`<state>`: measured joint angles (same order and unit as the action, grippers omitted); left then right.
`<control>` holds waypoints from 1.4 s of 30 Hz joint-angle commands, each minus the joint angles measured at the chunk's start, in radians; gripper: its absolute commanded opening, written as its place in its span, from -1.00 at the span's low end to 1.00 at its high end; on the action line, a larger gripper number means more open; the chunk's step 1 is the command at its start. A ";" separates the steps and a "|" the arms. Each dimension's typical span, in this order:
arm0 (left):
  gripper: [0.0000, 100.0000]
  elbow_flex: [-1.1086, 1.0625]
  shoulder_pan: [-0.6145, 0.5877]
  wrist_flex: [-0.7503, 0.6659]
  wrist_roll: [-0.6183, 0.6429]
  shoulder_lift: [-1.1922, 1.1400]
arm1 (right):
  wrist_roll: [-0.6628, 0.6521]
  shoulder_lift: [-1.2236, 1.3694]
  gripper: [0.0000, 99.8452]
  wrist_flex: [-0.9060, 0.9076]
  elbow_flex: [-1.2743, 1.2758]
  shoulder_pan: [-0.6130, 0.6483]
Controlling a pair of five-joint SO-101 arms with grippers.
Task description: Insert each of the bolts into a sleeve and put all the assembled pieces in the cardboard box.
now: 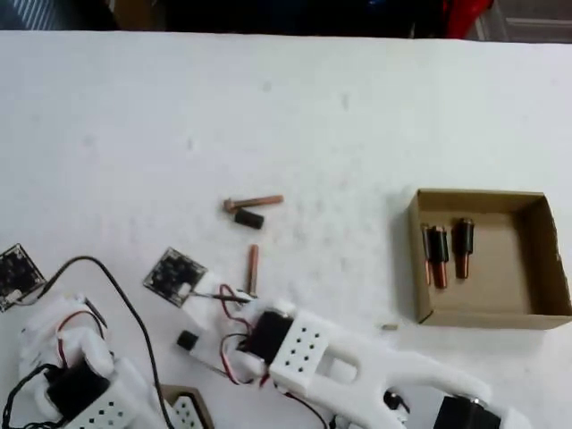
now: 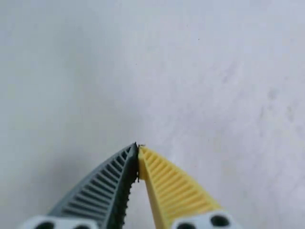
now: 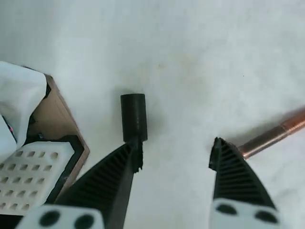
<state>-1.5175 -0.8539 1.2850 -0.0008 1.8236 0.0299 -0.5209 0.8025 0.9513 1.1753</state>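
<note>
Black sleeve (image 3: 133, 117) lies on the counter (image 3: 200, 57), one end at a fingertip of the right hand (image 3: 176, 150). Copper bolt (image 3: 276, 136) lies just past the other finger. Right hand spread wide, holding nothing. Left hand (image 2: 138, 149) tips pressed together, nothing between them. Cardboard box (image 1: 417, 259), well away from both hands, holds three assembled pieces (image 1: 463, 246).

Three assembled pieces (image 1: 439, 251) lay in the cardboard box (image 1: 417, 268). Well left of the box's far wall lay a bolt (image 1: 255, 203) and a sleeve (image 1: 249, 219); left of its near wall, a second bolt (image 1: 253, 268) and a second sleeve (image 1: 187, 340).
</note>
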 commanded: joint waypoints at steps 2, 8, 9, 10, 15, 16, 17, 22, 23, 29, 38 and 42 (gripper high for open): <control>-0.95 0.044 -0.013 -0.011 -0.009 0.005 | 0.008 -0.019 -0.58 -0.062 0.006 0.005; -0.95 0.044 -0.013 -0.011 -0.009 0.005 | 0.034 -0.022 -0.58 -0.064 0.005 0.031; -0.95 0.044 -0.013 -0.011 -0.009 0.005 | 0.048 -0.019 -0.58 -0.062 0.005 0.047; -0.95 0.044 -0.013 -0.011 -0.009 0.005 | 0.055 -0.019 -0.58 -0.064 0.006 0.064; -0.95 0.044 -0.036 -0.015 -0.009 0.005 | 0.057 -0.018 -0.58 -0.062 0.020 0.085; -0.95 0.044 -0.050 -0.017 -0.009 0.005 | 0.057 -0.018 -0.58 -0.064 0.031 0.087; -0.95 0.044 -0.058 -0.017 -0.009 0.005 | 0.057 -0.018 -0.58 -0.065 0.040 0.087; -0.95 0.044 -0.061 -0.017 -0.009 0.005 | 0.057 -0.018 -0.58 -0.105 0.084 0.087; -0.95 0.044 -0.058 -0.017 -0.009 0.005 | 0.057 -0.018 -0.58 -0.130 0.103 0.087; -0.95 0.044 -0.058 -0.017 -0.009 0.005 | 0.057 -0.018 -0.58 -0.185 0.143 0.088; -0.95 0.044 -0.056 -0.017 -0.008 0.005 | 0.057 -0.018 -0.58 -0.185 0.146 0.130; -0.95 0.048 -0.059 -0.017 -0.008 0.005 | 0.057 -0.018 -0.58 -0.185 0.146 0.130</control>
<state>-1.5175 -0.9076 1.2850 -0.0008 1.8251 0.0760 -0.5209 0.6322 1.1001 1.3011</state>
